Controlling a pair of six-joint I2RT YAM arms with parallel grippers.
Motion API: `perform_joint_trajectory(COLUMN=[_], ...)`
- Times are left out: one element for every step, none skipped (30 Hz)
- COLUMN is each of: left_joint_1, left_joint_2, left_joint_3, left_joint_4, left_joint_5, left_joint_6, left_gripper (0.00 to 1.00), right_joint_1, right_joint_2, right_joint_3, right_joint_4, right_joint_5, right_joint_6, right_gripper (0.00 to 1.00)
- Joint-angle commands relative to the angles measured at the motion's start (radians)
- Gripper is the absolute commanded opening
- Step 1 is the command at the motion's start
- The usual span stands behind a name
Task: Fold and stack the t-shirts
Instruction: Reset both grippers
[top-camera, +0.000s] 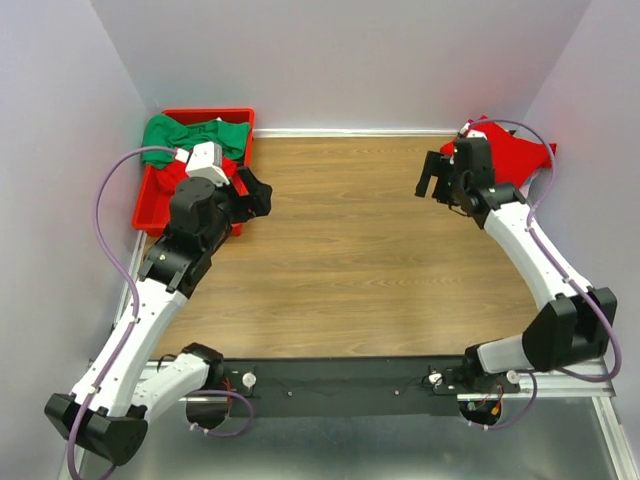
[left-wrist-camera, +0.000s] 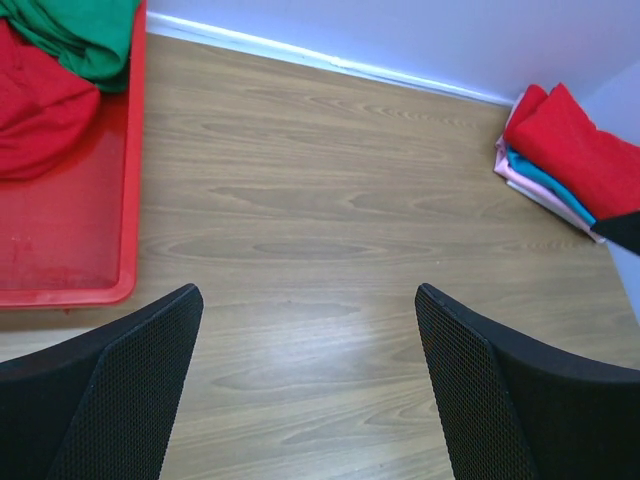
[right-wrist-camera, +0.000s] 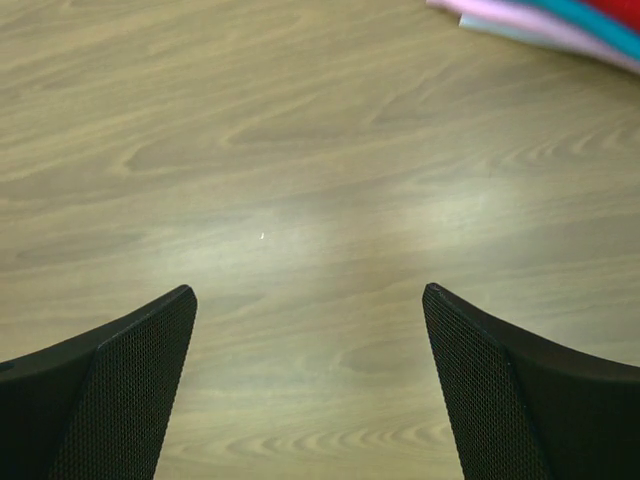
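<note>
the folded red t-shirt (left-wrist-camera: 575, 150) lies on a teal t-shirt (left-wrist-camera: 550, 185) and a pink t-shirt (right-wrist-camera: 530, 18), ahead and right of the right claw (right-wrist-camera: 310, 390). a green t-shirt (left-wrist-camera: 80, 35) sits in the red bin (left-wrist-camera: 70, 250) left of the left claw (left-wrist-camera: 310, 380). both claws gape apart, holding nothing.

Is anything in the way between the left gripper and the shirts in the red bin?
Nothing I can see. The left gripper is open and empty, and only the red bin's low wall stands before the red t-shirt and green t-shirt.
</note>
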Motion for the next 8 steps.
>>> perform_joint_trajectory(left_joint_1=[-0.005, -0.005, -0.005, -0.005, -0.005, -0.005, -0.005, -0.005], left_joint_2=[-0.026, -0.037, -0.045, -0.051, -0.058, -0.062, -0.065, -0.071], left_joint_3=[-0.011, -0.014, -0.017, -0.023, -0.025, -0.023, -0.023, -0.021], left_joint_4=[-0.036, -0.036, -0.033, -0.033, -0.034, -0.045, -0.051, -0.057], left_joint_5=[-0.055, -0.055, -0.055, -0.055, -0.055, -0.061, -0.064, -0.071], left_joint_6=[0.019, 0.02, 0.02, 0.028, 0.029, 0.031, 0.031, 0.029], left_gripper=[0.95, 0.95, 0.95, 0.95, 0.95, 0.95, 0.95, 0.95], right_joint_1=[0.012, 0.012, 0.012, 0.013, 0.013, 0.012, 0.012, 0.013], right_joint_2=[-0.08, -0.1, -0.112, -0.12, -0.135, -0.142, -0.146, -0.152], right_joint_3=[-0.091, -0.1, -0.108, -0.114, -0.127, -0.134, -0.138, -0.147], right_joint_4=[0.007, 0.007, 0.007, 0.007, 0.007, 0.005, 0.005, 0.005], right_joint_5=[-0.021, -0.02, -0.023, -0.023, -0.026, -0.026, -0.029, -0.035], right_joint_6=[0.07, 0.067, 0.063, 0.06, 0.052, 0.049, 0.044, 0.044], right_gripper=[1.0, 1.0, 1.0, 1.0, 1.0, 1.0, 1.0, 1.0])
